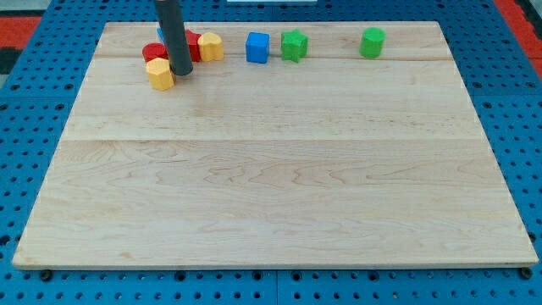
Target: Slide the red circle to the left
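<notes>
The red circle (152, 52) lies near the board's top left, partly hidden by the rod. My tip (180, 71) rests just to its right, touching or nearly touching it. A yellow hexagon-like block (159, 74) sits just below the red circle, to the left of my tip. Another red block (193, 46) shows behind the rod on its right, next to a yellow block (211, 46). A sliver of a blue block (160, 34) shows behind the rod at its left.
A blue cube (257, 47), a green star-like block (294, 45) and a green block (372, 41) stand in a row along the view's top. The wooden board (271, 186) lies on a blue pegboard surface.
</notes>
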